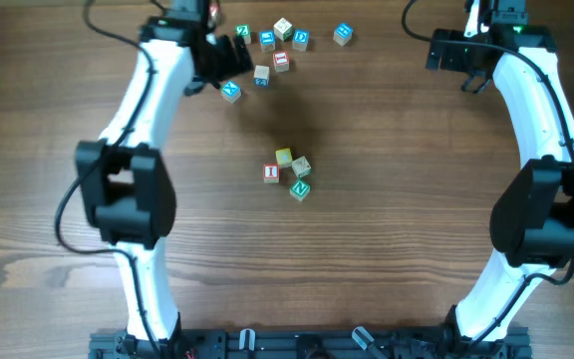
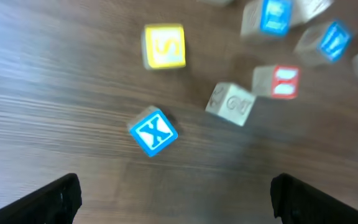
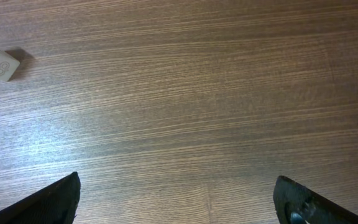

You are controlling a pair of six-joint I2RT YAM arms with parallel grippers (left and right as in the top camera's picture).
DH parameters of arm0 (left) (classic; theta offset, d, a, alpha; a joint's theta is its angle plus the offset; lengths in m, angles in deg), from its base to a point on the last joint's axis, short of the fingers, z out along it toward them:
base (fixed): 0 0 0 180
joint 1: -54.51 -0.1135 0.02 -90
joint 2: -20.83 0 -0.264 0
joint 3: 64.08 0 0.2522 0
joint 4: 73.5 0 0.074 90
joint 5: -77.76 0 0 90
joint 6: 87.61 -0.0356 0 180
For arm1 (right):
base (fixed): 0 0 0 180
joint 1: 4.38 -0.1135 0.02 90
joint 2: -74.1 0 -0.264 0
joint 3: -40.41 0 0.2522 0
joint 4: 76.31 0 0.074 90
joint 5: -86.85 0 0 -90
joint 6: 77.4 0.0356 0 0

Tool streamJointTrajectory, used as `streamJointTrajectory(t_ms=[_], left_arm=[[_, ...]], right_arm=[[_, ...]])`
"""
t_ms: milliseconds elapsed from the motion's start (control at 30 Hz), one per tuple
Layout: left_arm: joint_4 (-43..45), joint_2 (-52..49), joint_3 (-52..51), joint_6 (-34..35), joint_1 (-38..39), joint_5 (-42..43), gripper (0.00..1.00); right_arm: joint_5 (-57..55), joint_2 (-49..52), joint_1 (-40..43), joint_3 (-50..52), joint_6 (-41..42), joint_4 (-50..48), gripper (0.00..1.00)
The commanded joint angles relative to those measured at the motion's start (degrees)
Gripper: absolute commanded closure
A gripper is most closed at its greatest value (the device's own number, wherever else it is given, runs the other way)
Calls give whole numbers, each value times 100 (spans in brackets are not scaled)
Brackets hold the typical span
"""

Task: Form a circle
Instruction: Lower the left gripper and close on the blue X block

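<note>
Both left gripper [image 2: 176, 188] and right gripper [image 3: 176, 186] gape empty — only overhead shows the circle [image 1: 288, 170].

X on the blue cube [image 2: 153, 131], S on the yellow cube [image 2: 165, 46], I on the red-lettered cube [image 1: 271, 173]

The table [image 1: 397, 199] is lit evenly and softly in the overhead view, and only faint shadows are cast. The left wrist view is smeared by motion blur, worst at upper right. The right wrist view is rendered sharp, with a pale sheen at left.
</note>
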Motion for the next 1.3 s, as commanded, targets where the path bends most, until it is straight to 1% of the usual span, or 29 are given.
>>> streamJointTrajectory(t_ms=[0, 33, 100, 133, 200, 233, 267, 333, 367, 433, 533, 633, 700, 833, 1067, 1100, 1200, 1267], left_arm=[[247, -179, 20, -57, 136, 46, 27], [321, -229, 20, -55, 168, 44, 45], [393, -400, 20, 153, 256, -50, 75], [369, -466, 20, 164, 280, -225, 77], [289, -507, 13, 487, 295, -761, 71], [284, -509, 13, 599, 295, -846, 65], [289, -514, 13, 719, 295, -857, 62], [286, -522, 13, 741, 302, -890, 60], [289, -546, 13, 743, 306, -927, 57], [284, -599, 13, 767, 306, -927, 56], [280, -780, 13, 1032, 306, -955, 51], [330, -872, 13, 1038, 306, -1067, 52], [337, -872, 13, 1038, 306, -1145, 50], [339, -905, 9, 1036, 306, -1145, 50], [356, -953, 9, 946, 302, -1209, 58], [356, -953, 9, 896, 302, -1250, 59], [393, -953, 9, 293, 302, -1248, 58], [372, -953, 9, 76, 302, -1248, 59]], right_arm=[[-57, 85, 2, 11, -48, -13, 0], [-57, 85, 2, 11, -48, -13, 0], [-57, 85, 2, 11, -48, -13, 0], [-57, 85, 2, 11, -48, -13, 0], [-57, 85, 2, 11, -50, -13, 0], [-57, 85, 2, 9, -48, -13, 0], [-57, 85, 2, 9, -48, -13, 0], [-57, 85, 2, 11, -48, -13, 0], [-57, 85, 2, 11, -48, -13, 0], [-57, 85, 2, 11, -50, -13, 0], [-57, 85, 2, 9, -48, -13, 0], [-57, 85, 2, 11, -50, -13, 0], [-57, 85, 2, 9, -48, -13, 0], [-57, 85, 2, 11, -48, -13, 1], [-57, 85, 2, 9, -48, -13, 0], [-57, 85, 2, 11, -50, -13, 0], [-57, 85, 2, 11, -46, -13, 0], [-57, 85, 2, 11, -50, -13, 0]])
